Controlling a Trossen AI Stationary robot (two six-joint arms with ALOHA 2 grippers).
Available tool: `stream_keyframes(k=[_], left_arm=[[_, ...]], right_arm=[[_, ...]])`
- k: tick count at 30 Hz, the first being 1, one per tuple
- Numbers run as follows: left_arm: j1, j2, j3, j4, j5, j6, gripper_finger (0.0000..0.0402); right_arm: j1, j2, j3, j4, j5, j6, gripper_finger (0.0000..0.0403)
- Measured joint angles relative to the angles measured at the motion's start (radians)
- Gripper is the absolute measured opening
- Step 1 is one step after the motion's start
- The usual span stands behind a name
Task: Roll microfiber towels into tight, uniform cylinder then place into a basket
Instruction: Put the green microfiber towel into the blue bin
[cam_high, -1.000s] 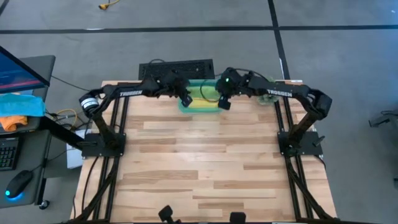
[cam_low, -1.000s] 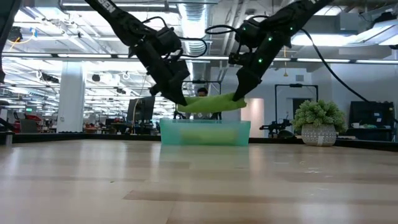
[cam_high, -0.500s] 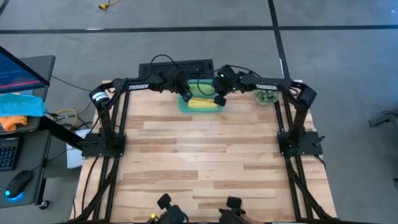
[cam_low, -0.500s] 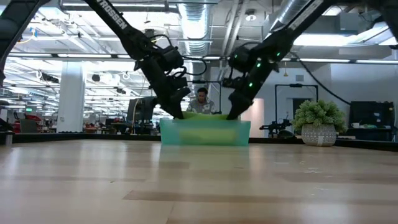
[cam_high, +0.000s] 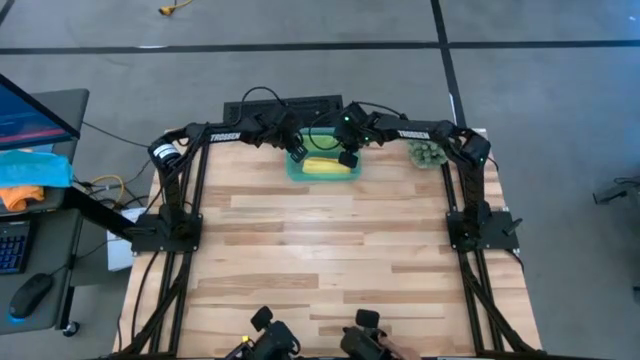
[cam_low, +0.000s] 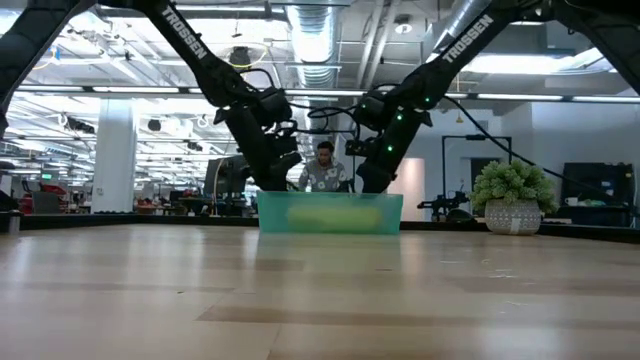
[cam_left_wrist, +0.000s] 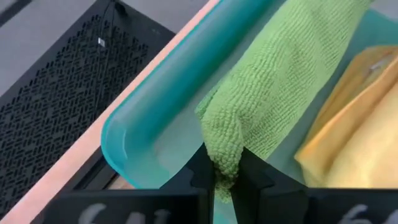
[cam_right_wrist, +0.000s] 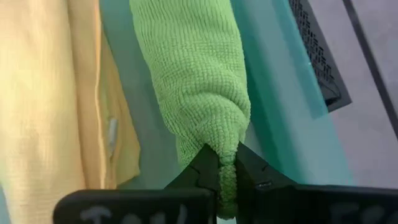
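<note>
Both arms reach from their bases at the table's sides toward the far edge, where they meet over the basket (cam_high: 322, 172). In the low view each forearm slopes down and inward, so that the two grippers dip behind the basket's near wall from opposite ends.

The left gripper (cam_left_wrist: 224, 177) is lowered into the basket's left end; its jaws are clenched on one end of the green towel (cam_left_wrist: 283, 81), a tuft of cloth pinched between the two dark fingers. The right gripper (cam_right_wrist: 225, 171) is lowered into the right end in the same way, its jaws clenched on the towel's other end, which bunches to a narrow point between the fingers.

The green towel is rolled into a plump cylinder with a looped, nubby surface, and it runs lengthwise along the basket's far wall, inside the bin. Beside it, on the near side, lies the yellow towel (cam_right_wrist: 53, 93), also inside the basket; the two rolls lie side by side, just beside or touching one another.

The basket is translucent teal with low walls and stands at the table's (cam_high: 330, 260) far edge, next to a black vented panel (cam_left_wrist: 59, 93) beyond that edge.
</note>
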Motion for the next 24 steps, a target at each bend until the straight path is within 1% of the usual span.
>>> stream_keyframes(k=[4,7,10,13,16,24], left_arm=[[0.003,0.002,-0.001,0.011,-0.002,0.001,0.0017],[0.002,0.002,-0.001,0.017,0.000,-0.006,0.0020],[0.002,0.002,-0.001,0.015,0.001,0.006,0.0032],[-0.001,0.002,-0.001,0.013,0.016,0.019,0.0056],[-0.001,0.002,-0.001,0.013,0.039,0.023,0.0089],[-0.002,0.001,-0.001,0.014,0.040,0.027,0.0181]], right_arm=[[0.001,-0.005,0.004,0.001,0.001,0.015,0.0036],[0.002,-0.005,0.004,-0.005,0.011,0.016,0.0050],[0.010,-0.005,0.004,-0.012,0.024,0.016,0.0069],[0.010,-0.005,0.004,-0.016,0.027,0.016,0.0091],[0.008,-0.005,0.004,-0.015,0.030,0.016,0.0120],[0.009,-0.005,0.004,-0.013,0.068,0.017,0.0201]])
